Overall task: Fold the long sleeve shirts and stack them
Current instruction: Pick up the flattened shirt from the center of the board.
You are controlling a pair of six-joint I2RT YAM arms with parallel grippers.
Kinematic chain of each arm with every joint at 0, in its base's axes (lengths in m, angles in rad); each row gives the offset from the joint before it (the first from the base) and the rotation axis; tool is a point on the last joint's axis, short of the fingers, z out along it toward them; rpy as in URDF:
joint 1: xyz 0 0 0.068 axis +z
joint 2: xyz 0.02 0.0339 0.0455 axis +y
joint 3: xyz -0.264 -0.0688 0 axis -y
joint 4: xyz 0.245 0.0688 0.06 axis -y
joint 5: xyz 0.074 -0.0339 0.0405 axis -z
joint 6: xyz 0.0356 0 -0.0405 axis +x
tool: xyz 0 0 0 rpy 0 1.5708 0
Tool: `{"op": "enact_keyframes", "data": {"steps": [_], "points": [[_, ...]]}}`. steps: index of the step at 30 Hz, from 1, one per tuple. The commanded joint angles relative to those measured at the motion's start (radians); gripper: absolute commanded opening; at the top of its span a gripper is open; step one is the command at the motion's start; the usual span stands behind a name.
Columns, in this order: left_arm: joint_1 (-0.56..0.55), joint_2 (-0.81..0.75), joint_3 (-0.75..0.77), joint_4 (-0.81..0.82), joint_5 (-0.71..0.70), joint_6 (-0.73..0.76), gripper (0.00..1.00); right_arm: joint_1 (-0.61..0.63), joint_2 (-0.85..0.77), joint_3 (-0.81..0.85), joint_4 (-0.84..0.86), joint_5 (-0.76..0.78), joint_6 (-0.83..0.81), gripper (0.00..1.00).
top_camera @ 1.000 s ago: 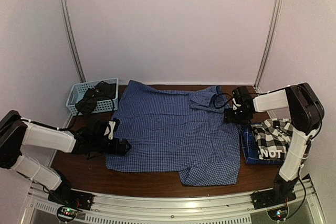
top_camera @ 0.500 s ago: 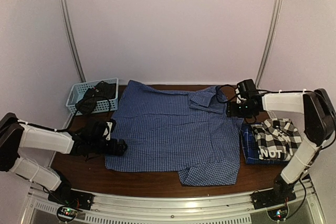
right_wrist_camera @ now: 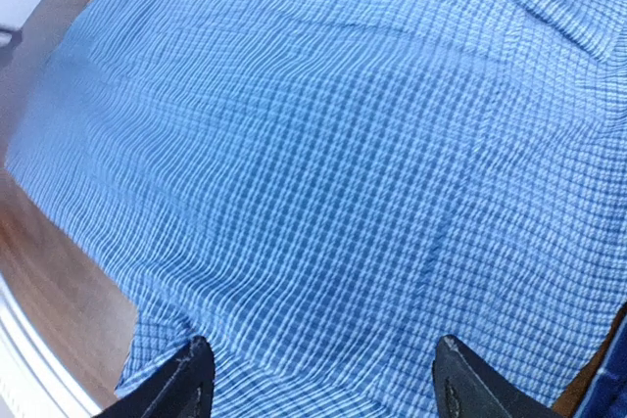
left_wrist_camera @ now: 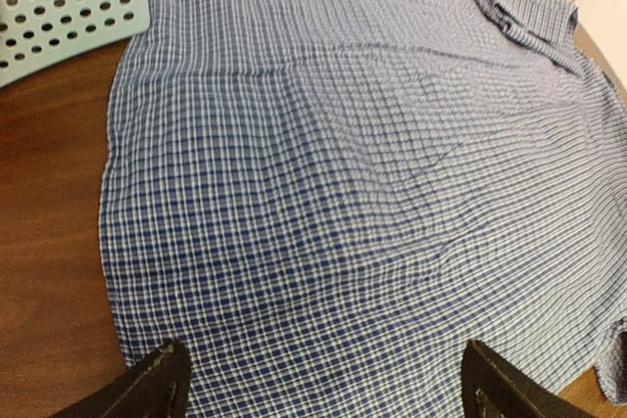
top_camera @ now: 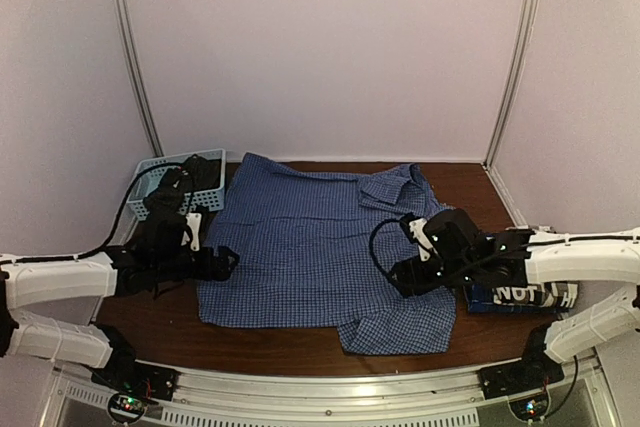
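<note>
1. Across the middle of the brown table (top_camera: 300, 345) the blue fine-check shirt (top_camera: 310, 247) lies spread flat. Its collar (top_camera: 388, 188) points toward 3 o'clock, and a bunched fold of its cloth sits at 5 o'clock.
2. At the shirt's 9 o'clock edge the left gripper (top_camera: 226, 261) sits low. Its jaws are spread wide with nothing between them. In the left wrist view its two fingers (left_wrist_camera: 152, 387) frame the near edge of the checked cloth.
3. At the shirt's 4 o'clock side the right gripper (top_camera: 396, 275) is over the cloth, jaws also wide apart and clamping nothing (whether the tips touch the fabric cannot be told).
4. At the table's 4 o'clock, partly hidden behind the right arm, a folded black-and-white plaid shirt (top_camera: 528, 294) with white lettering rests on a darker blue plaid shirt (top_camera: 480, 300). The pair lies just beside the spread shirt.
5. At 10 o'clock a light blue lattice basket (top_camera: 140, 189) stands beside the shirt's far corner. It holds a dark bundle (top_camera: 190, 175) too unclear to name.
</note>
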Motion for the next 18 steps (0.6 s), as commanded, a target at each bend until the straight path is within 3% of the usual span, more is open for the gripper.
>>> {"op": "enact_keyframes", "data": {"steps": [1,9,18], "points": [[0.002,-0.034,0.079,0.012,0.028,0.018,0.98,0.167,-0.059,-0.060,-0.052,0.041,0.105,0.77],[0.003,0.013,0.210,-0.079,0.172,0.030,0.97,0.422,0.024,-0.068,-0.161,0.050,0.181,0.78],[0.004,0.013,0.241,-0.098,0.285,0.008,0.98,0.475,0.129,-0.017,-0.260,0.051,0.122,0.80]]}}
